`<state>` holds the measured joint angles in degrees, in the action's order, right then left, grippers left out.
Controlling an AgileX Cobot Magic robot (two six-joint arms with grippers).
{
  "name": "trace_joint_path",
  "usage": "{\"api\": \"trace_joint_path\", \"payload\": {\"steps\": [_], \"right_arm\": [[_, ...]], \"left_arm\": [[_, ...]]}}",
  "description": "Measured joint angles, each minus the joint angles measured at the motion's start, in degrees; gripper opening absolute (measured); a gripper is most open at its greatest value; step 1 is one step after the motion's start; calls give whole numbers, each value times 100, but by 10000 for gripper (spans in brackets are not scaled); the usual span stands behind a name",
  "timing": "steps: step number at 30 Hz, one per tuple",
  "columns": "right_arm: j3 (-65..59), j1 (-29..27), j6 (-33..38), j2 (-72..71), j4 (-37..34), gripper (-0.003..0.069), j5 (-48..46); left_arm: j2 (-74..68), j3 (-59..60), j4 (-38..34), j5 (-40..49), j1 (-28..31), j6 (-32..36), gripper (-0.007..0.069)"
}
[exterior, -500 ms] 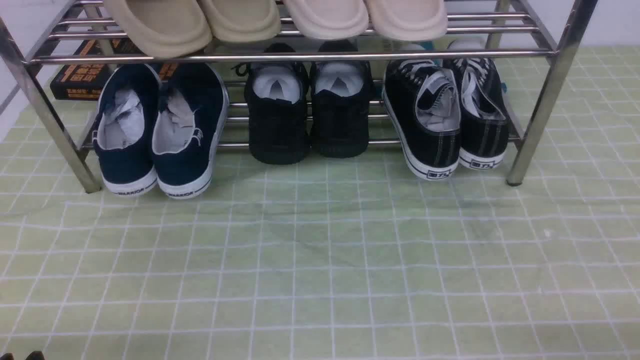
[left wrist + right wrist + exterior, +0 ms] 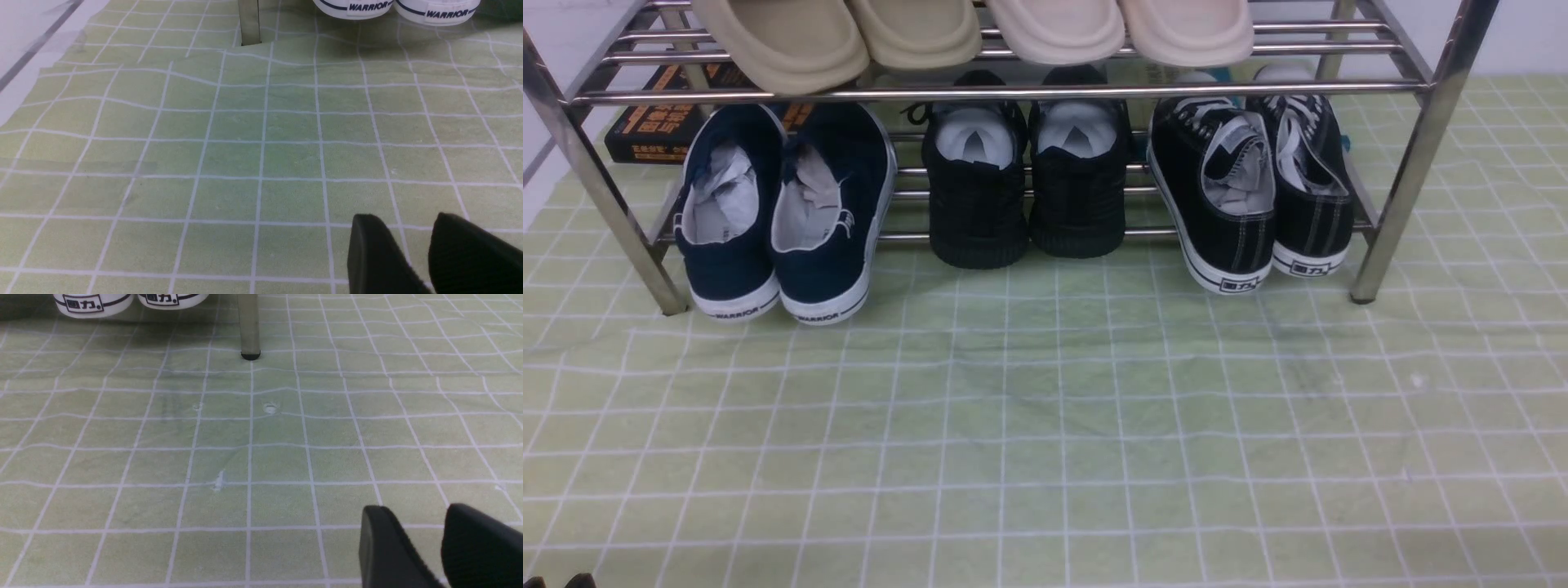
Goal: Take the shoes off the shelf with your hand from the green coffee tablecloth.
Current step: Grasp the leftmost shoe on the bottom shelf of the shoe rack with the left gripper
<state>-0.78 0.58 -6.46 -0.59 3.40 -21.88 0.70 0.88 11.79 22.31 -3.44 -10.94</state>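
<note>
The navy shoes (image 2: 776,220) stand side by side at the left end of the chrome shelf's (image 2: 1013,91) lower tier, heels toward me, white "WARRIOR" soles (image 2: 392,8) showing. The green coffee tablecloth (image 2: 1054,425) spreads under and in front of the shelf. My left gripper (image 2: 404,218) hovers low over the cloth, well short of the shoes, open with only cloth between its fingers. Just its tips (image 2: 560,581) peek in at the front view's bottom-left corner. The right gripper (image 2: 414,508) is also open and empty over the cloth, well short of the shelf's right leg (image 2: 249,326).
All-black knit shoes (image 2: 1029,188) sit mid-tier and black lace-up sneakers (image 2: 1250,196) at the right. Beige slippers (image 2: 972,33) fill the top tier. A black-and-orange box (image 2: 654,122) lies behind the left leg (image 2: 249,24). The cloth ends at a white surface (image 2: 24,32) on the left.
</note>
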Motion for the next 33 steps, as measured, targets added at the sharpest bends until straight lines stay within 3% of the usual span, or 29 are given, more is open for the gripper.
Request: {"api": "trace_joint_path", "payload": {"steps": [18,20,23,24,26,29,33], "right_arm": [[0,0,0,0,0,237,0],[0,0,0,0,0,237,0],[0,0,0,0,0,237,0],[0,0,0,0,0,237,0],[0,0,0,0,0,237,0],[0,0,0,0,0,237,0],[0,0,0,0,0,237,0]], "left_arm": [[0,0,-118,0,0,-198,243],[0,0,-375,-22,0,-471,243],[0,5,-1735,-58,0,-1673,243],[0,5,-1735,-58,0,-1673,243],[0,16,-2650,-58,0,-2652,243],[0,30,-3127,-72,0,-3233,243],[0,40,-3143,-118,0,-3376,243]]}}
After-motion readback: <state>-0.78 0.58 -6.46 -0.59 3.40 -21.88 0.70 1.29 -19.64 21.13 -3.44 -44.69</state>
